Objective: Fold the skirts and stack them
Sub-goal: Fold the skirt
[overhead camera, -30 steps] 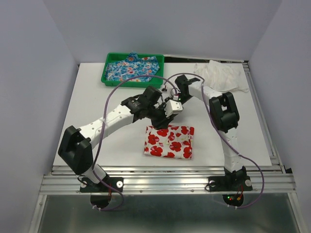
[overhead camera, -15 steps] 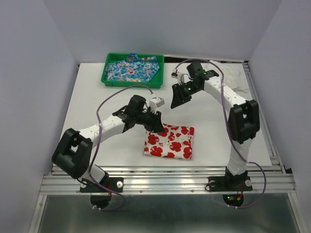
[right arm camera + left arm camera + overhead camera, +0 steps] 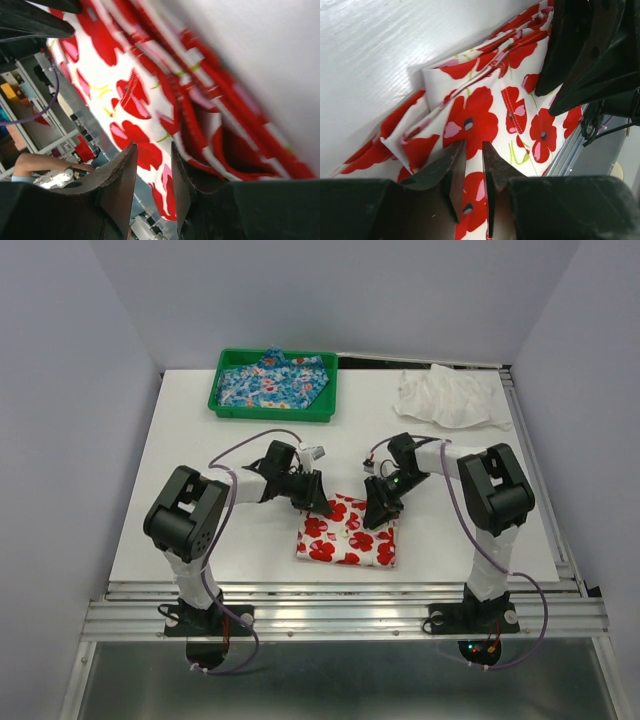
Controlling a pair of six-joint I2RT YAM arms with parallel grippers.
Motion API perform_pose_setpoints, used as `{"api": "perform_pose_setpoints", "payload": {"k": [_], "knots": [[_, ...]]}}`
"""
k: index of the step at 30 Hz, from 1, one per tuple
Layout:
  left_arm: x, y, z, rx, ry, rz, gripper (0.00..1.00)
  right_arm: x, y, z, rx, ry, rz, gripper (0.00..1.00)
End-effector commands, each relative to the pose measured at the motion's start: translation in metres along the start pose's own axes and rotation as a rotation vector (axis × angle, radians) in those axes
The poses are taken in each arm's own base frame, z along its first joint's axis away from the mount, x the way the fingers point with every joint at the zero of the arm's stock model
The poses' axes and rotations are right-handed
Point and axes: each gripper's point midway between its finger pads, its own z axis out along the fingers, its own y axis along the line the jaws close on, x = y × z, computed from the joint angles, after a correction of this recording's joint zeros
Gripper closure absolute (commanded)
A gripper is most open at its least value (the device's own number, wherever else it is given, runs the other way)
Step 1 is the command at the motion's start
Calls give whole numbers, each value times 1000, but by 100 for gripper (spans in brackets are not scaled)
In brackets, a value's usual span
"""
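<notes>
One white table (image 3: 200, 490), everything sits on it. Two arms, left arm (image 3: 215, 500) and right arm (image 3: 480, 480), both bent low and reaching inward to the near middle. One green tray (image 3: 272, 412) at the far left of the table. Two skirts: blue flowered skirt (image 3: 275, 380) lies bunched inside the tray; white skirt with red flowers (image 3: 350, 535) lies folded into a rough rectangle at the near middle of the table, well apart from the tray. One crumpled white sheet (image 3: 450, 400) at the far right. Two grippers, both at the far edge of the folded skirt: left gripper (image 3: 322, 505) at its far left corner, right gripper (image 3: 375, 515) at its far right corner. Left wrist view: left fingers (image 3: 452, 165) a narrow gap apart, tips right over a red flower, layered folds visible beside them. Right wrist view: right fingers (image 3: 120, 180) apart, somewhat wider gap, printed cloth seen through it. Can't tell if either pair's tips touch the cloth.
</notes>
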Motion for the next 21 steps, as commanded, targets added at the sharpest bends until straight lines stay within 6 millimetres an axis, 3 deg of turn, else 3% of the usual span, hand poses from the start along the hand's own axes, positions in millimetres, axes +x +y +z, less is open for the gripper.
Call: {"api": "perform_pose_setpoints", "payload": {"k": [1,5,7,8,11,14,15,17,18,19,21], "knots": [[-22,4,4,27,-36,-4,70,-33,-33,-3,110,-77,-23,62],[-36,12,11,17,-45,3,71,-63,-69,-19,241,-129,-42,62],[-42,19,18,1,-48,7,71,-84,-72,-30,265,-171,-59,62],[-55,17,19,2,-68,31,71,-91,-76,-37,282,-190,-66,62],[-71,25,25,-23,-83,65,72,-118,-71,-51,328,-243,-110,61],[-102,19,22,-37,-138,142,69,-147,-54,-75,366,-325,-164,58],[-123,11,15,-57,-187,187,67,-154,-50,-83,385,-348,-171,57],[-140,5,3,-95,-223,259,59,-165,-32,-107,398,-409,-204,46],[-160,-8,-13,-123,-279,309,56,-166,-26,-114,408,-423,-210,38],[-165,-12,-22,-143,-296,340,46,-163,-20,-120,413,-427,-213,22],[-173,-26,-49,-195,-362,369,35,-158,-4,-137,441,-472,-227,15]]}}
